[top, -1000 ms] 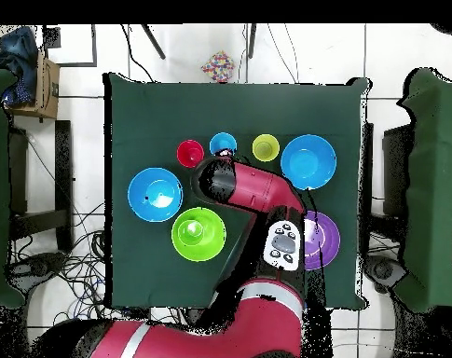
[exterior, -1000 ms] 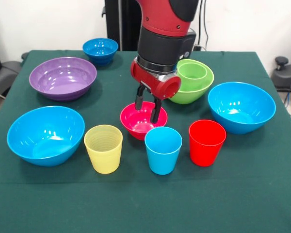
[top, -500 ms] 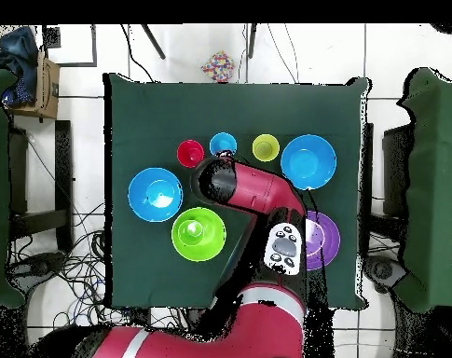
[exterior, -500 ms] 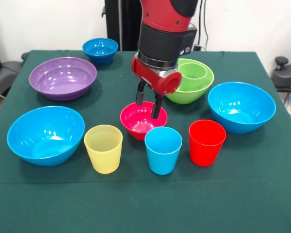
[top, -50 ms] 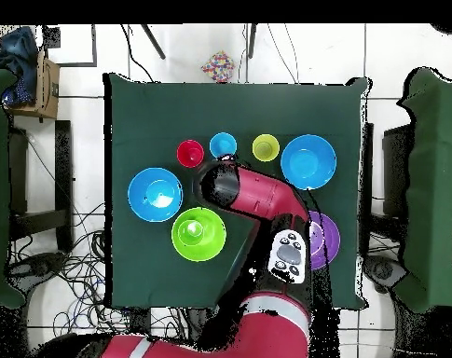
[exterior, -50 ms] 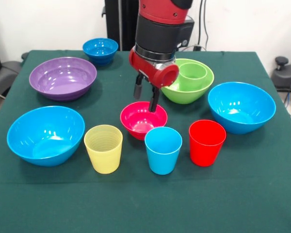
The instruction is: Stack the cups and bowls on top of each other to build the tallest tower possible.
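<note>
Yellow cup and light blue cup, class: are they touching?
Apart. The front view shows green cloth between the yellow cup and the light blue cup.

Green tabletop (top, -50 ms: 136, 112) seen from straight above. Row near its middle: red cup (top, -50 ms: 190, 153), light blue cup (top, -50 ms: 223, 144), yellow cup (top, -50 ms: 266, 147), then a large light blue bowl (top, -50 ms: 308, 161). A second large light blue bowl (top, -50 ms: 155, 194) sits apart on the other side, with the lime green bowl (top, -50 ms: 198, 234) just beside it, a green cup (top, -50 ms: 195, 227) standing inside. The red arm (top, -50 ms: 253, 196) crosses the tabletop and partly covers the purple bowl (top, -50 ms: 324, 239). The arm hides its own gripper.
</note>
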`<state>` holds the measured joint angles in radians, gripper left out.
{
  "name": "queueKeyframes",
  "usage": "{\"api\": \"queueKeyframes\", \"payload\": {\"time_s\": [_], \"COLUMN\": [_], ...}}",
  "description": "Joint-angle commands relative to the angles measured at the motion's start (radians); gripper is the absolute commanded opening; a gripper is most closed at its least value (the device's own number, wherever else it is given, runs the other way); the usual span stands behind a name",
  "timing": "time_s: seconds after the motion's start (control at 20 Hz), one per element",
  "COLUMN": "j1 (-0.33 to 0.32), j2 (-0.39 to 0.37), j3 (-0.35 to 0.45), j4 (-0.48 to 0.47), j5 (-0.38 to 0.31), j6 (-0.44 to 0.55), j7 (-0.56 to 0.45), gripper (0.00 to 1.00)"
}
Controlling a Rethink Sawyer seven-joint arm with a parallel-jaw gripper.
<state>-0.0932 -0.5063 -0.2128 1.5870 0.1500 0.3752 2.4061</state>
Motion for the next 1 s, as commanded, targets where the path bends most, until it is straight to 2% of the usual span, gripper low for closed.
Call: {"api": "queueKeyframes", "payload": {"time_s": [0.05,0.3,0.65,1.0], "j1": [-0.031,0.021,-0.011,0.024], "j2": [0.029,0.058,0.096,0.121], "j3": [0.087,0.017,0.052,0.022], "j4": [0.062,0.019,0.052,0.04], "j5": [-0.026,-0.045,-0.047,-0.045], "j6": [0.07,0.113,0.034,0.025], "j7": [0.027,0.046,0.03,0.058], "gripper": [1.0,1.0,1.0,1.0]}}
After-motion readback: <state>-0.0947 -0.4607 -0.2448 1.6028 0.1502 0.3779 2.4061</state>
